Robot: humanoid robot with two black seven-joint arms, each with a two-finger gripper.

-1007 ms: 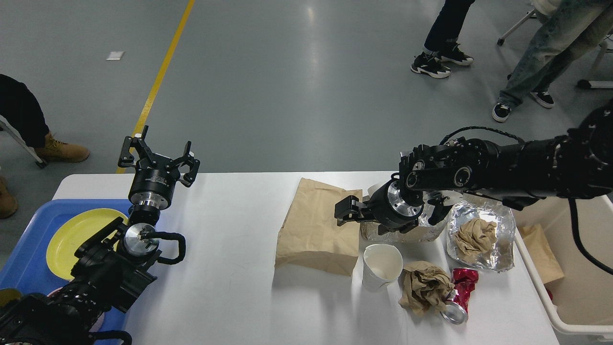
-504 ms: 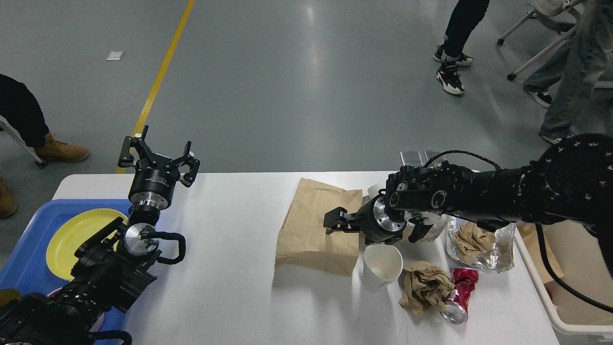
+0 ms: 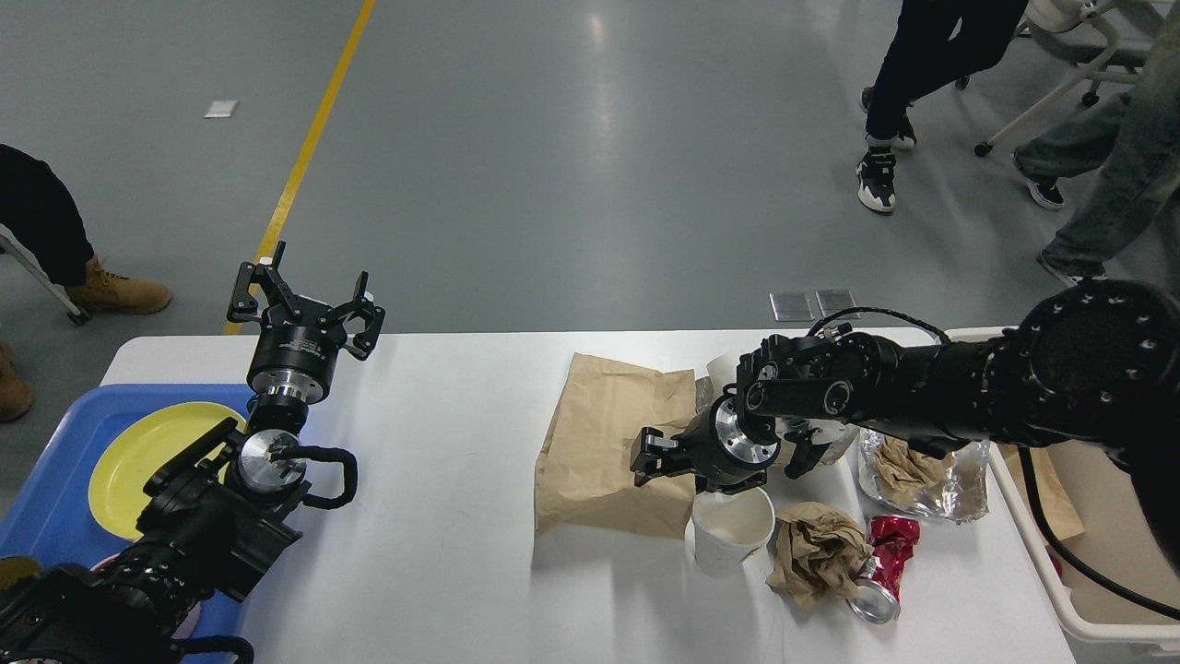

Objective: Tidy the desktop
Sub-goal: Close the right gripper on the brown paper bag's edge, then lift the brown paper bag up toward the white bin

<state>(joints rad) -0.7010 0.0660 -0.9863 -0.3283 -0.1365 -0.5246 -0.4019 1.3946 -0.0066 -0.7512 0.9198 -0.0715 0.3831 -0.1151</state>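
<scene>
The white desktop (image 3: 442, 553) holds litter on its right half: a flat brown paper bag (image 3: 599, 433), a white paper cup (image 3: 733, 535), a crumpled brown paper wad (image 3: 816, 553), a crushed red can (image 3: 885, 563) and foil with crumpled paper (image 3: 922, 470). My right gripper (image 3: 650, 456) is low over the bag's right side, just behind the cup; its dark fingers cannot be told apart. My left gripper (image 3: 304, 300) is open and empty, raised over the desktop's back left, by the tray.
A blue tray (image 3: 55, 498) with a yellow plate (image 3: 138, 452) sits at the left edge. A cream bin (image 3: 1032, 544) holding brown paper stands off the right edge. People's legs and a chair are on the floor beyond the table.
My right gripper has swung left and forward, down onto the bag's right side. The bag and the cup have shifted slightly toward me. The left arm has not moved.
</scene>
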